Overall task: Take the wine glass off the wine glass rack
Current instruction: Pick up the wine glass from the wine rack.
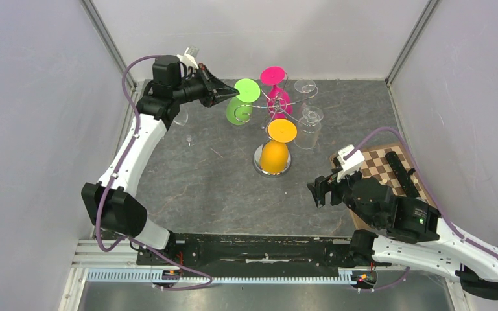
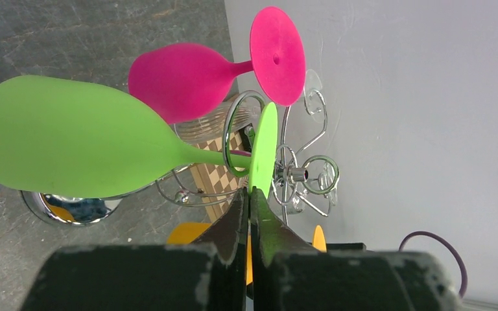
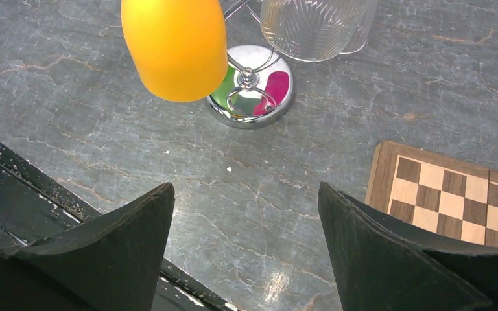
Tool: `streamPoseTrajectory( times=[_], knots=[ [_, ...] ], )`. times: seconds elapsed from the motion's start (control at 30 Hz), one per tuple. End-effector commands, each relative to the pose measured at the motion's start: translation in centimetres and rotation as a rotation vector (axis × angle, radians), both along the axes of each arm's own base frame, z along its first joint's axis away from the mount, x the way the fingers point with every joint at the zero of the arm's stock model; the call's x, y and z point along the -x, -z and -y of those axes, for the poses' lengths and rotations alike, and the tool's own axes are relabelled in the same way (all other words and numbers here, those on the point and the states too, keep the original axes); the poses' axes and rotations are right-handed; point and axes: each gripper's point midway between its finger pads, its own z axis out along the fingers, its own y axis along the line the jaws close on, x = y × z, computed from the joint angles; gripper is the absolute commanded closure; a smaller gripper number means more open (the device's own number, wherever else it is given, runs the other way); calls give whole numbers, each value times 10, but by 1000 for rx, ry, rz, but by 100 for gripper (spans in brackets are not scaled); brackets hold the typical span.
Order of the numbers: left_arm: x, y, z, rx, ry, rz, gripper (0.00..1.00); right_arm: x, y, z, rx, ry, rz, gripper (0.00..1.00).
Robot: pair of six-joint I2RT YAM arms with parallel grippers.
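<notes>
The chrome wine glass rack [image 1: 277,103] stands at the middle back of the table, with several glasses hanging upside down from its scroll arms. A green wine glass [image 1: 247,90] hangs on the left arm. My left gripper [image 1: 233,95] is shut on the rim of its flat foot. In the left wrist view the fingertips [image 2: 242,202] pinch the lower edge of the green foot disc [image 2: 264,146]. The stem still passes through a chrome loop of the rack [image 2: 298,173]. My right gripper [image 1: 318,191] hovers open over bare table at the front right, with nothing between its fingers [image 3: 246,188].
A pink glass [image 1: 273,75], an orange glass [image 1: 274,157] and clear glasses [image 1: 311,116] also hang on the rack. A clear wine glass [image 1: 183,123] stands on the table under my left arm. A chessboard [image 1: 382,165] lies at the right. The rack's mirrored base [image 3: 249,97] shows in the right wrist view.
</notes>
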Motion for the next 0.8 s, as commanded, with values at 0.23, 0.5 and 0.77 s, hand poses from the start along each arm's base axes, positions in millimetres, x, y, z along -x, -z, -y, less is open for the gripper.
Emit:
streamPoseTrajectory(
  times=[0.23,0.5,0.77],
  knots=[
    [15,-56,-5,86,-41,75,98,-4,-17,-2,-72,24,30,16],
    [9,-62,-15,81,-76,83,98,-5,-20,-1,-77,38,34,16],
    [-8,-62,-9,114,-52,78,98,-5,-20,1,-91,50,35,16]
  ],
)
